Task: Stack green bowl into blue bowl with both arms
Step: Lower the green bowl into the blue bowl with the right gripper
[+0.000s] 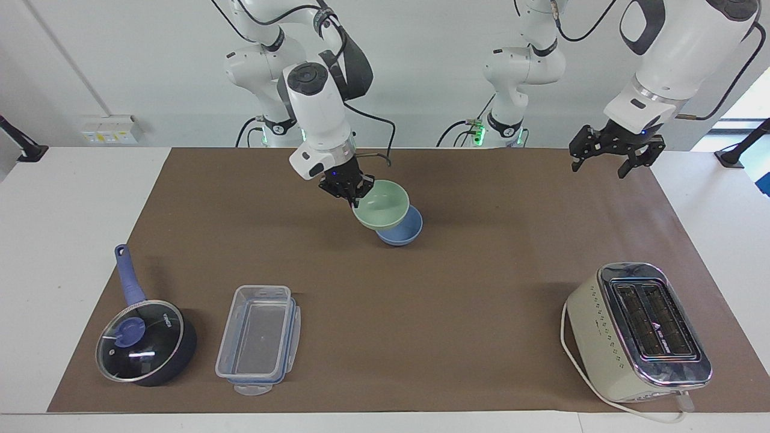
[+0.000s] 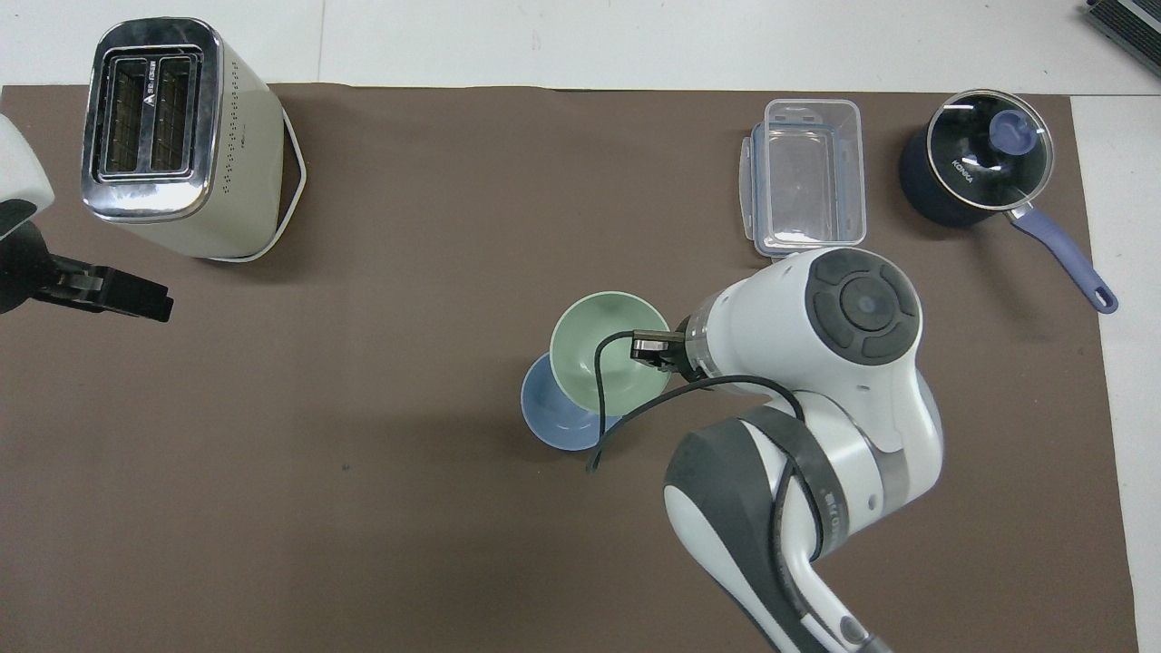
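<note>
Facing view: the right gripper, fingers clamped on the green bowl rim, holds it tilted over the blue bowl mid-desk. The left gripper waits, fingers spread, raised over the toaster's end.

Overhead view: green bowl overlaps blue bowl.

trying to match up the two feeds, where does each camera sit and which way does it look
Facing view: high across the table, facing the robots; both arms show in part, right gripper holding the green bowl over the blue bowl, left gripper waiting.
Overhead view: above the robots' end, looking steeply down; right arm fills the lower part.
Shared: both bowls, toaster, saucepan, container, half a turn apart.
</note>
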Tool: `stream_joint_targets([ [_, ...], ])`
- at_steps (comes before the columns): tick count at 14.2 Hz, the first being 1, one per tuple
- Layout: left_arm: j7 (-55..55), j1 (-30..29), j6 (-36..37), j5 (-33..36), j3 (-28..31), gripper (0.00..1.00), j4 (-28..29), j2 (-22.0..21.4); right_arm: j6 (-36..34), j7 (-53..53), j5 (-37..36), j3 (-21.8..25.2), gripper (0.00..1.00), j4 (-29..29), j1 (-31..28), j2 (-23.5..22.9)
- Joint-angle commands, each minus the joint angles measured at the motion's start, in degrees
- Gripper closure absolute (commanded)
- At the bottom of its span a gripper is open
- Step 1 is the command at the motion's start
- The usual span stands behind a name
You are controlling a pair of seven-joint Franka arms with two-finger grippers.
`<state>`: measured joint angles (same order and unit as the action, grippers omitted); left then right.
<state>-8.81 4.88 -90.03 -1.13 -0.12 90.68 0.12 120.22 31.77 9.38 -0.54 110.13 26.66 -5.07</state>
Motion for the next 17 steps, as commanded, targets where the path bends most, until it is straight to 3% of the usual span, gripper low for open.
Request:
stream_joint_targets([
  [1,-0.42,-0.93,1.17,-0.62,-0.5,0.0,-0.59,-0.3,4.13,2.86,-1.55,0.1,1.0,0.87,2.16,-1.95],
  [7,-0.42,-0.93,1.17,-0.62,-0.5,0.0,-0.59,-0.3,10.56,2.07,-1.56,0.01,1.0,7.55,4.27,-1.61],
  [17,-0.42,-0.93,1.17,-0.62,-0.5,0.0,-0.59,-0.3,15.66,1.36,-1.56,0.01,1.0,10.11,4.8,-3.09],
])
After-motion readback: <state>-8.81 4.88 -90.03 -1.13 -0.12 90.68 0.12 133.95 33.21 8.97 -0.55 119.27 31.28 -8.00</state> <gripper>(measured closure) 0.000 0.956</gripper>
